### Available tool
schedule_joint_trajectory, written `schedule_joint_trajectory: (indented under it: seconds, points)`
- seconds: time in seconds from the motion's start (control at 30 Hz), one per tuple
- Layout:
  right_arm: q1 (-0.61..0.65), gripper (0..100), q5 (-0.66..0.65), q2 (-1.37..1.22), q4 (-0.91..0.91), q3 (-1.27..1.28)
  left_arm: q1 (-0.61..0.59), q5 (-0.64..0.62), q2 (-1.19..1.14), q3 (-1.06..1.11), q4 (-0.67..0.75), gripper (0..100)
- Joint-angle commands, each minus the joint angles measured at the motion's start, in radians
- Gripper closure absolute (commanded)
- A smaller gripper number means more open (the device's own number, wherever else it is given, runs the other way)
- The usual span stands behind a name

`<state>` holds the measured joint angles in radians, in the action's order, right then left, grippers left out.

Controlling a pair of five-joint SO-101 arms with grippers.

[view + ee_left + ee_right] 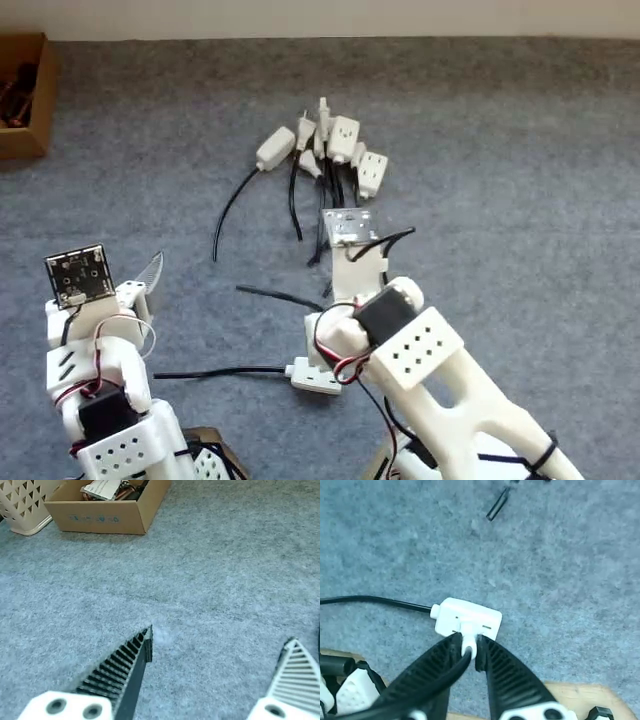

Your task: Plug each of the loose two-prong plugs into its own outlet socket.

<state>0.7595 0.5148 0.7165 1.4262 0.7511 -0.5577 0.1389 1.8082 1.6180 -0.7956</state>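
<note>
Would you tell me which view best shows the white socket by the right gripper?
The right wrist view: the socket lies close, nearly whole, slots visible. The high view has it farther off, beside the arm.

Grey carpet (pixel 500 150) — plugs (pixel 304 128), sockets (pixel 344 133), cardboard box (pixel 22 95)

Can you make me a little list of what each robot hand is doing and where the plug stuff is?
Right gripper: shut on a white plug, right at the white socket
Left gripper: open, over bare carpet
Socket cable: black, trailing away
Other plugs and sockets: heaped together farther out
Cardboard box: off to the side
</note>
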Motion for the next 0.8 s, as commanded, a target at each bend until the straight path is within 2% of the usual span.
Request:
schedule_joint_trajectory:
  seconds: [0.0, 0.47, 0.77]
  points:
    - [-0.062, 99.3, -0.031, 0.073, -0.007, -0.002, -0.007, -0.008, 0.005, -0.004, 0.017, 62]
    - [-0.082, 99.3, -0.101, 0.081, -0.015, 0.062, -0.002, -0.009, 0.005, -0.004, 0.018, 62]
    - [-0.082, 99.3, -0.101, -0.065, -0.015, 0.056, 0.022, -0.008, 0.005, -0.002, 0.018, 62]
